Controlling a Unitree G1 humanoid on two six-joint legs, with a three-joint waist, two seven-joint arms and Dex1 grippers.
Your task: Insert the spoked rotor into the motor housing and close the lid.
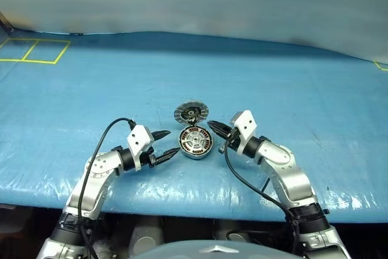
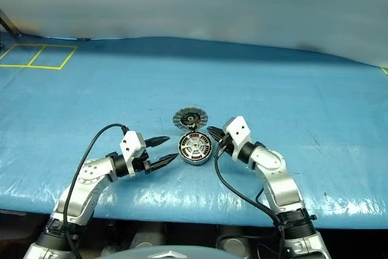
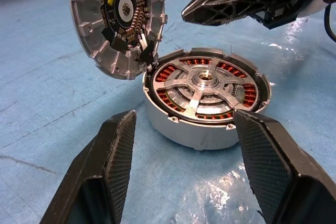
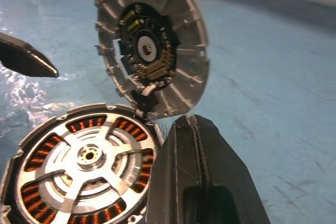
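Observation:
The motor housing (image 1: 196, 144) sits on the blue table cover, copper windings showing around its rim. The spoked rotor (image 3: 203, 82) lies inside it, its silver spokes and hub facing up. The lid (image 1: 191, 113) stands open and tilted at the housing's far edge, its dark inner ring and hub (image 4: 149, 48) facing me. My left gripper (image 1: 173, 142) is open just left of the housing, its fingers (image 3: 118, 150) apart from the housing wall. My right gripper (image 1: 212, 127) is shut with nothing in it, its tip close to the housing's right rim near the lid.
The blue plastic sheet (image 1: 273, 77) covers the whole table, glossy and wrinkled along the near edge. Yellow tape squares (image 1: 33, 51) mark the far left corner. A grey wall runs behind the table.

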